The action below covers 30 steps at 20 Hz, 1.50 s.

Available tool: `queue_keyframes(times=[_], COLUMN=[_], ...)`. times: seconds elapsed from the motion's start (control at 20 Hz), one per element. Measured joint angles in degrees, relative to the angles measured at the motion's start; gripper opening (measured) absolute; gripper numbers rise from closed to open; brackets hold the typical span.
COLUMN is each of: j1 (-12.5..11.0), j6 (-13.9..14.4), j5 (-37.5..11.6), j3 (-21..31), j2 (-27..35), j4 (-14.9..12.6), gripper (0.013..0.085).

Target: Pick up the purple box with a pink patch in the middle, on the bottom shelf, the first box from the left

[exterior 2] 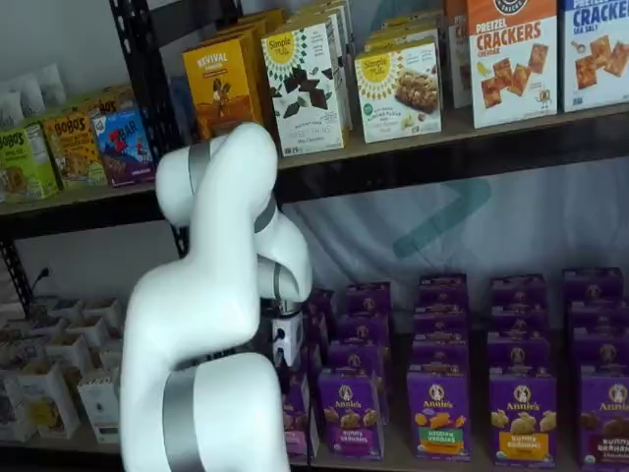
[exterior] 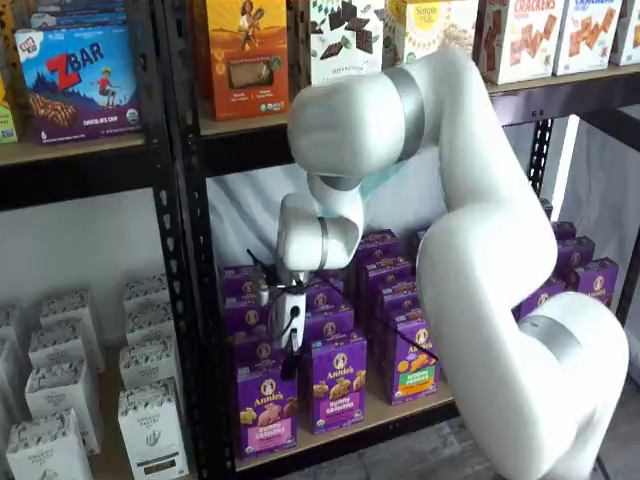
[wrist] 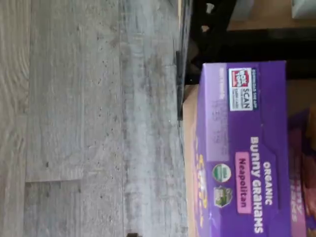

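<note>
The purple box (exterior: 265, 398) stands upright at the left end of the front row on the bottom shelf (exterior: 392, 408), with a white round logo and a pink band. In the wrist view its top face (wrist: 247, 158) shows a pink "Neapolitan" label. My gripper (exterior: 289, 366) hangs close by the box; the black fingers show side-on with no plain gap, so I cannot tell whether they are open. In a shelf view the gripper's white body (exterior 2: 287, 339) shows, and my arm hides most of the box (exterior 2: 298, 423).
More purple cartons stand to the right, one with a green-orange patch (exterior: 411, 366) and one with a yellow-orange band (exterior 2: 521, 418). A black rack upright (exterior: 190, 250) is close on the left, white cartons (exterior: 150, 425) beyond it. The upper board (exterior: 250, 120) carries orange and white cartons.
</note>
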Motion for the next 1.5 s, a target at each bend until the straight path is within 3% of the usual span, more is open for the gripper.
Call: queue_keyframes(times=[0.55, 0.9, 1.15, 1.45, 1.5], j1=[1.1, 1.7, 2.1, 2.3, 2.3], j6=[0.7, 2.4, 1.5, 1.8, 1.7], j5=[-2.3, -3.4, -3.4, -5.3, -5.6], j3=[-4.6, -6.5, -7.8, -8.0, -8.0], j2=[5.9, 8.6, 10.2, 11.0, 11.1], j4=[0.1, -1.2, 0.2, -0.1, 0.0], gripper=[0.0850, 0.0850, 0.0850, 0.0850, 0.0810])
